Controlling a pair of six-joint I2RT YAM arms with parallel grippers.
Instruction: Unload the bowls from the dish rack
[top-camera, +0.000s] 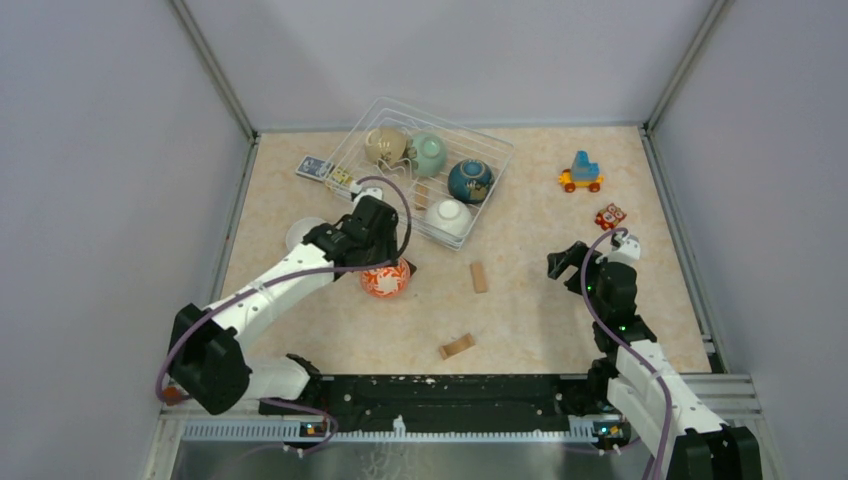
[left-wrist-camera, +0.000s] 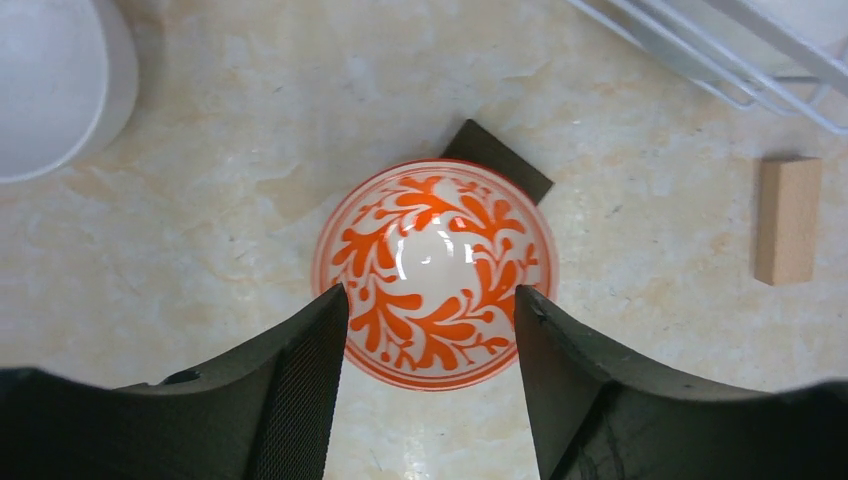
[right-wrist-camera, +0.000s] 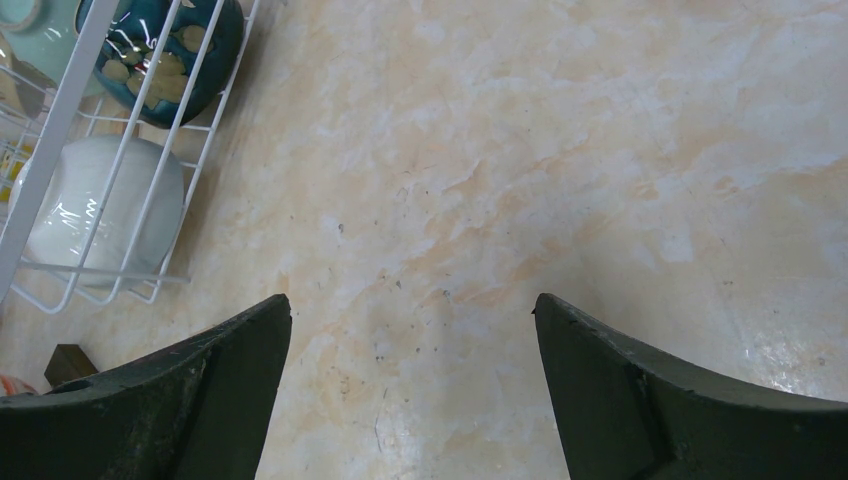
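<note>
Unloading was partly done — orange-patterned bowl (left-wrist-camera: 435, 272) and white bowl (left-wrist-camera: 45, 85) were set outside the dish rack (top-camera: 450, 122), four left inside; left gripper (left-wrist-camera: 430, 295) was open above the orange-patterned bowl, not holding it — right gripper (right-wrist-camera: 410, 310) was spread wide.

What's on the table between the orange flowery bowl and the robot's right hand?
A small wooden block lies there, between the orange-patterned bowl and the right gripper. The top view shows it.
</note>
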